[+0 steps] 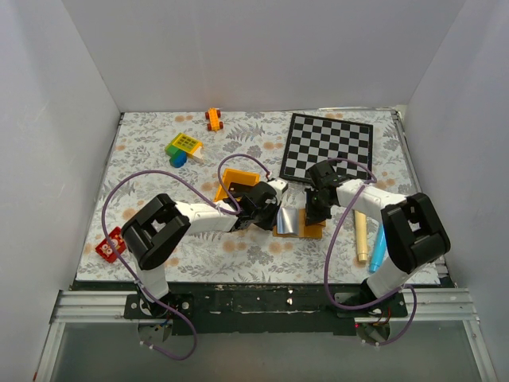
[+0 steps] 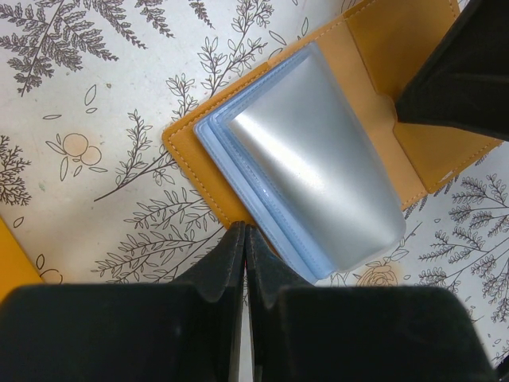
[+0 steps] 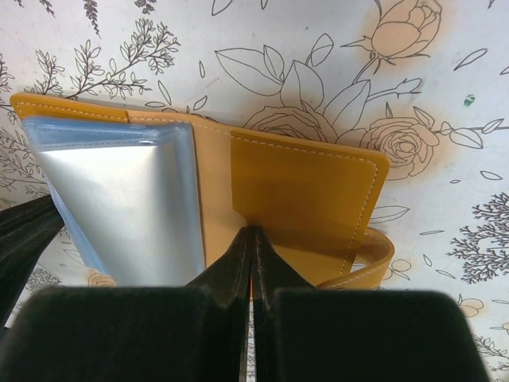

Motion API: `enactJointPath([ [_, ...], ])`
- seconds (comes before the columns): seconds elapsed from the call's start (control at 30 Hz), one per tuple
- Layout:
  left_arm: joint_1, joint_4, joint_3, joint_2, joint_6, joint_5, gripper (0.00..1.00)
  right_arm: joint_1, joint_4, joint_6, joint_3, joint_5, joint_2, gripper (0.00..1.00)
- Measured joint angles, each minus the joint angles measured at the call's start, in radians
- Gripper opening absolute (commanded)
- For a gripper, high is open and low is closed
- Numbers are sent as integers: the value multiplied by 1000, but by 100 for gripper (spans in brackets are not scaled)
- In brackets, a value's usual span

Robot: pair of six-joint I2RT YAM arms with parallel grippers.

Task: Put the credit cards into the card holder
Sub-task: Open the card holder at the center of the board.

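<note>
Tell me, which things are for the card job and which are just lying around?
For the job: card holder, left gripper, right gripper.
Lying around: chequered board, yellow bin, orange toy car, blue marker.

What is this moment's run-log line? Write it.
wallet open | left gripper shut, at its sleeve side | right gripper shut, at its tan side

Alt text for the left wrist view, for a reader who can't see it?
An open tan card holder lies on a floral-print table cover, its pale blue sleeves catching a silvery sheen. The left pincer, shut, has its tips at the holder's near edge; the right pincer covers part of the far flap at upper right.
</note>
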Motion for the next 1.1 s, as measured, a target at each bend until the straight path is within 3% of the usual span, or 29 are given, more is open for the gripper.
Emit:
enactJointPath([
  [0.47,0,-7,23,8,-9,21,0,0,30,0,-2,-34,7,1],
  [1.1,-8,77,105,47,-61,162,0,-31,90,23,-18,-127,19,1],
])
